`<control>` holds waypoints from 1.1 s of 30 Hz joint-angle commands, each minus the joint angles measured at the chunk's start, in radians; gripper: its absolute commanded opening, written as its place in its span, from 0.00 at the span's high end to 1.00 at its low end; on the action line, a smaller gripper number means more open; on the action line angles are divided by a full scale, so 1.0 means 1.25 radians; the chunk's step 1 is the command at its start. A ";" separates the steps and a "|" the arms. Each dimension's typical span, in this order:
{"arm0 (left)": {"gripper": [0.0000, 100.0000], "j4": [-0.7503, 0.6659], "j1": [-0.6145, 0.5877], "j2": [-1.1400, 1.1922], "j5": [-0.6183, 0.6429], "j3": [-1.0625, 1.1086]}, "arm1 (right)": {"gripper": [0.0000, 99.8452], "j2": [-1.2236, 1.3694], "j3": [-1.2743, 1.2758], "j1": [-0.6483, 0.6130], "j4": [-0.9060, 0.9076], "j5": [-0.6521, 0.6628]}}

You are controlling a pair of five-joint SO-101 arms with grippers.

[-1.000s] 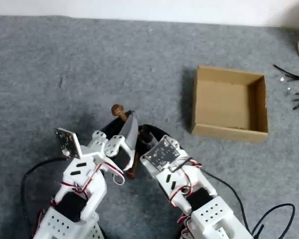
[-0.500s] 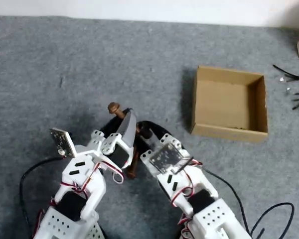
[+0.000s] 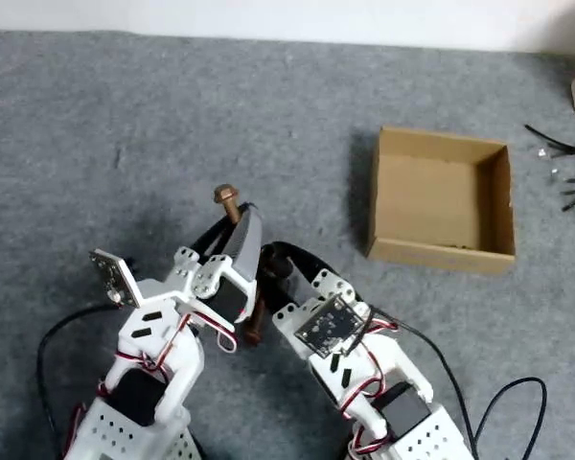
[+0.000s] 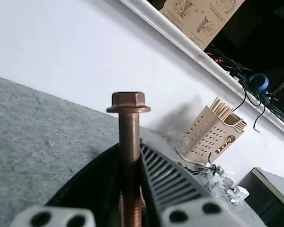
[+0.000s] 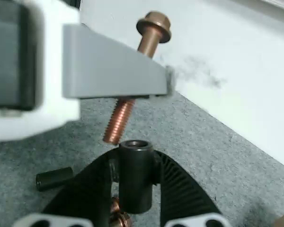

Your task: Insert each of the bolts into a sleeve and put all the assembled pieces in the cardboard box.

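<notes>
My left gripper (image 3: 244,251) is shut on a copper bolt (image 3: 227,196) and holds it tilted, head away from the arms and threaded end toward them. In the left wrist view the bolt (image 4: 128,123) stands between the jaws of the left gripper (image 4: 132,158). My right gripper (image 5: 135,163) is shut on a black sleeve (image 5: 136,172), upright with its bore open upward. The bolt's threaded tip (image 5: 113,135) hangs just above and beside that opening. In the high view the right gripper (image 3: 273,261) sits close against the left one. The empty cardboard box (image 3: 441,254) lies to the right.
A second black sleeve (image 5: 54,178) lies on the grey carpet, and a copper piece (image 5: 117,210) shows under the held sleeve. Cables and small parts (image 3: 565,172) lie beyond the box. A beige perforated holder (image 4: 213,135) stands by the white wall.
The left gripper has tipped the bolt so its head sits farther from the arms. The right arm's wrist has drawn back toward the near edge and slightly right.
</notes>
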 commanded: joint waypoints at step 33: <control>0.99 0.188 -0.170 -0.001 -0.183 -0.066 | 0.99 -0.020 0.115 0.034 0.017 0.042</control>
